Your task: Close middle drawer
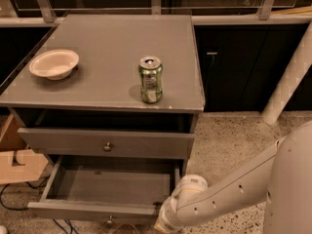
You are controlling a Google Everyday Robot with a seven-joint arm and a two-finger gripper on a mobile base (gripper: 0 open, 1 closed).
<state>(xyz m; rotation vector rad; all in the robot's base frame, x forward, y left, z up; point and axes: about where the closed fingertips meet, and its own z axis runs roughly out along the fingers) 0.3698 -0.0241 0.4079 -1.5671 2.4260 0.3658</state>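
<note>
I'm looking down on the grey cabinet [107, 38], which fills the left and middle of my view, its flat top running away toward the far windows. My white arm [234, 191] comes in from the near right and reaches left and down toward the cabinet's near right corner. The middle drawer [112, 184] is pulled well out toward me, its bare grey floor on show, its front sitting low at the near edge. Above it the uppermost drawer [63, 141] is nearly shut, its front only just proud of the frame. A cardboard box [19, 165] sits on the speckled floor to the left of the cabinet. On the cabinet top, a pale bowl [53, 64] rests at the left, and a dented green can [150, 79] stands upright toward the near right, well apart from the bowl. The gripper [165, 221] is down at the right end of the middle drawer's front, at the bottom edge of view. I cannot tell how wide the claw is.
</note>
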